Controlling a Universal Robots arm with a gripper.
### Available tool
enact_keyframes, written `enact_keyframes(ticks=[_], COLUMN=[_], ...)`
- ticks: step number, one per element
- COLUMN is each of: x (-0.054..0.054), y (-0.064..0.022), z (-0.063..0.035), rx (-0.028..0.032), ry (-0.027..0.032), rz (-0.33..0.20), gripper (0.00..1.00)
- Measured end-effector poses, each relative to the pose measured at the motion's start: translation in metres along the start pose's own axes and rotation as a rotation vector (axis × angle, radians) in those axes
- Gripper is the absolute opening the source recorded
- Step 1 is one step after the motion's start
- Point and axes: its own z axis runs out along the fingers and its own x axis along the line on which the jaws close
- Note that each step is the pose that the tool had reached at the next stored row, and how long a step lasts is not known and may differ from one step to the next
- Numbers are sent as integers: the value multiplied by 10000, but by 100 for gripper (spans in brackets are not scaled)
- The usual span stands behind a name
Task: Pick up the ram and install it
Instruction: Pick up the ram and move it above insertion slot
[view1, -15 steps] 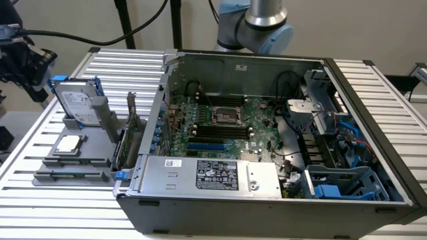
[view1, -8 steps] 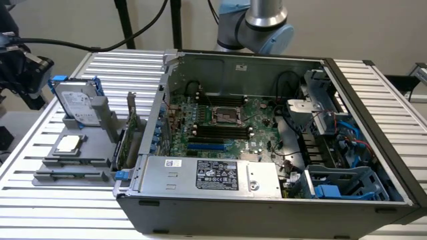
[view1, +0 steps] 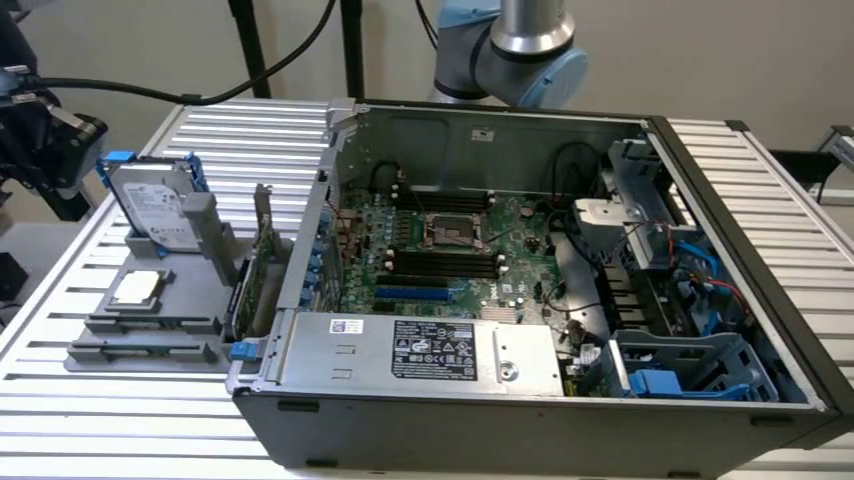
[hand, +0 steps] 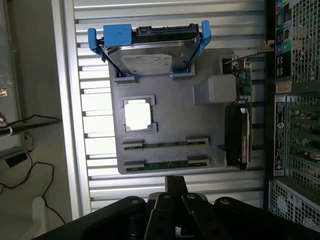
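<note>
**Exterior view.** A slatted metal tabletop (view1: 801, 210) carries an open grey computer case (view1: 534, 430). Just beside the case, toward the exterior view's left, is a flat grey plastic fixture tray (view1: 100, 325).

The ram (view1: 140, 349), a long, thin dark-green circuit-board stick, lies on edge in the holder along the tray's near edge. A second holder runs parallel just behind it. Behind those sits a square silver processor chip (view1: 138, 288). At the tray's far edge a silver hard drive in a blue plastic bracket (view1: 150, 205) leans upright.

A tall green expansion card with a metal bracket (view1: 263, 250) stands on the tray's case-side edge. The card and the case wall stand between the ram and the green motherboard (view1: 514, 240).

Inside the case, long black memory slots (view1: 441, 262) lie just in front of the square processor socket (view1: 451, 230). A silver power supply box with a label (view1: 427, 350) fills the near side. The pale blue and silver robot arm (view1: 527, 45) rises behind the case's far wall.

**Wrist view.** The black tool (hand: 176, 181) hangs above the tabletop (hand: 95, 150), just off the tray's (hand: 175, 120) edge, with its jaws drawn together.

The ram (hand: 166, 163) lies in the holder at that edge, the closest thing to the tool. A similar thin strip (hand: 165, 145) lies in the next holder. Beyond them are the processor chip (hand: 136, 114) and, at the opposite edge, the hard drive (hand: 147, 57). The expansion card (hand: 242, 80) runs along the side next to the case's perforated wall (hand: 295, 150).
</note>
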Motion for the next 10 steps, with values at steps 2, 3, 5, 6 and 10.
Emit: enact_keyframes(ticks=[2, 3, 5, 6, 10], x=[0, 0, 0, 0, 0], y=[0, 0, 0, 0, 0], z=[0, 0, 0, 0, -1], rx=[0, 0, 0, 0, -1], ry=[0, 0, 0, 0, -4], rz=[0, 0, 0, 0, -279], gripper=[11, 11, 11, 11, 11])
